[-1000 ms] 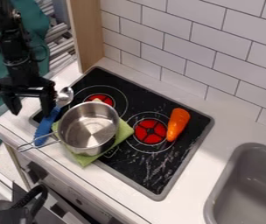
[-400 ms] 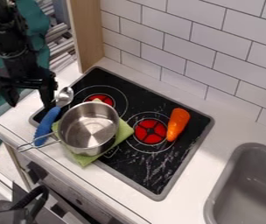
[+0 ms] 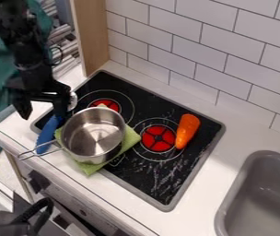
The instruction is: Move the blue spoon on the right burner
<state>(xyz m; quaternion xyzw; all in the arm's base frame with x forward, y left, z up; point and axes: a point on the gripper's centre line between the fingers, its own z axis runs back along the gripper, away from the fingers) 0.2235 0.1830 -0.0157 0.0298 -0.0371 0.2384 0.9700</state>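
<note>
The pincer [image 3: 43, 114], spread open, has moved nearer the spoon [image 3: 46, 135] under one finger; centring probably remains.

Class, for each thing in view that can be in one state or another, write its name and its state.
Gripper: open, fingers spread apart.
Blue spoon: lying beside the pot, its bowl partly hidden by the gripper.
Metal pot: upright, uncovered.
Green cloth: laid out, partly under the pot.
Orange carrot: lying down, beside a red burner.
</note>
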